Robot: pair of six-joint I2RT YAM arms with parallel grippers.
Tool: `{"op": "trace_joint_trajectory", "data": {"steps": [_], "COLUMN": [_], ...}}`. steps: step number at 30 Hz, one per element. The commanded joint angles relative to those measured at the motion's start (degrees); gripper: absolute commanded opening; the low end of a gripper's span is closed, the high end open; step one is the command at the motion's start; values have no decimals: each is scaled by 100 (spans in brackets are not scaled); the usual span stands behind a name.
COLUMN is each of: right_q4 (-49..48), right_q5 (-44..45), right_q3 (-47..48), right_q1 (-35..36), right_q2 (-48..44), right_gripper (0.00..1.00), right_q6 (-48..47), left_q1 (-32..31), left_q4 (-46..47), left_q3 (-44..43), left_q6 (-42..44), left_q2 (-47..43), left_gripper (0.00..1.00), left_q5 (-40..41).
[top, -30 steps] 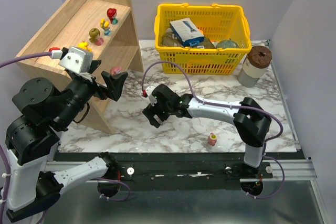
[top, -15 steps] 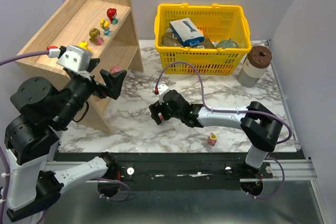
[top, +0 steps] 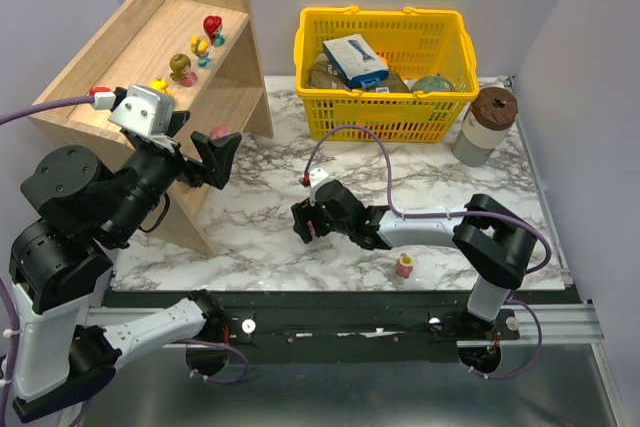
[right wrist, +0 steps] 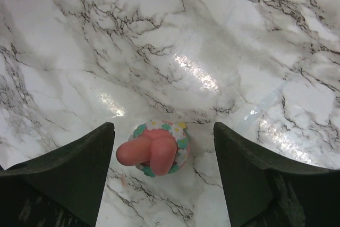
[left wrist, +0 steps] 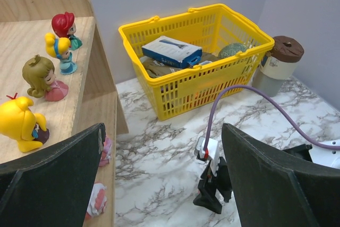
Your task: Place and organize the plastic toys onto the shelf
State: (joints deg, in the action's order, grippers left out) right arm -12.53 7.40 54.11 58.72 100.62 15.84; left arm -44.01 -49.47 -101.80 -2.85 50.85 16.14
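The light-wood shelf [top: 120, 67] stands at the far left. Its top tier holds a red toy [top: 212, 25], a yellow-and-blue toy [top: 200, 45], an olive toy [top: 181, 67] and a yellow toy [top: 160, 87]. A pink toy [top: 220, 134] sits on the lower tier. My left gripper [top: 200, 152] is open and empty beside the shelf front. My right gripper [top: 304, 223] is open, low over the marble. In the right wrist view a pink toy with a flower wreath [right wrist: 154, 148] lies between its fingers [right wrist: 79, 168], not touched. Another pink toy [top: 404, 266] stands near the front edge.
A yellow basket [top: 310, 77] of boxes and packets stands at the back centre. A cup with a brown lid [top: 487, 124] stands to its right. The right arm's purple cable [top: 350, 132] loops above the marble table [top: 250, 217].
My right gripper has moved a little right and toward the front, and now sits low over the flower-wreath toy. The left arm has hardly moved.
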Motion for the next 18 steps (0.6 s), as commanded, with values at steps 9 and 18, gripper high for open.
{"op": "trace_joint_trajectory", "data": {"steps": [9,18], "right_q4": [-162,-65], "right_q5": [-28,16], "right_q3": [-93,-49], "right_q1": [34,26], "right_q2": [230,274], "right_gripper": [69,60], "right_q6": [245,280], "left_q1": [-20,-20], "left_q4": [-71,-106], "left_q3": [-24,-42], "left_q6": [4,-5], "left_q2": [4,-14], "left_gripper": [99,99], "left_q5": [196,231]}}
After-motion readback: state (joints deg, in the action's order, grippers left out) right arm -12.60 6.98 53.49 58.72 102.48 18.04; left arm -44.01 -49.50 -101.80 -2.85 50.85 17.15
